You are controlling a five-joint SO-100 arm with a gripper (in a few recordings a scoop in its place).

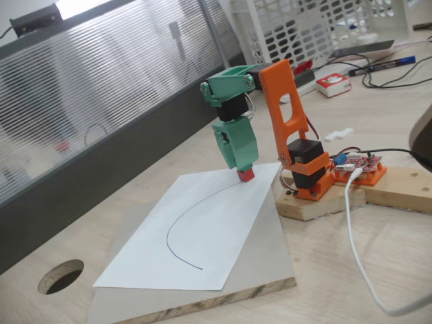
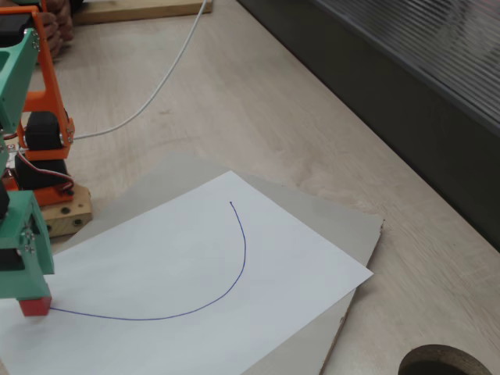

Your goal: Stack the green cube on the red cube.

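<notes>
The red cube (image 1: 246, 175) rests on the white paper (image 1: 196, 236) at one end of a drawn blue curve; it also shows at the lower left as the red cube (image 2: 35, 305). My green gripper (image 1: 241, 163) points straight down with its tip right on top of the red cube, seen again at the left edge as the gripper (image 2: 28, 287). Its jaws are part open. The green cube is hidden; I cannot tell whether it sits between the green jaws.
The paper lies on a grey board (image 1: 270, 270). The arm's orange base (image 1: 307, 169) stands on a wooden block right of the paper. A round hole (image 1: 61, 275) is cut in the table. A white cable (image 1: 358, 256) runs from the board at the arm's base; a white basket (image 1: 304, 27) and a red-and-white box (image 1: 333, 84) lie beyond.
</notes>
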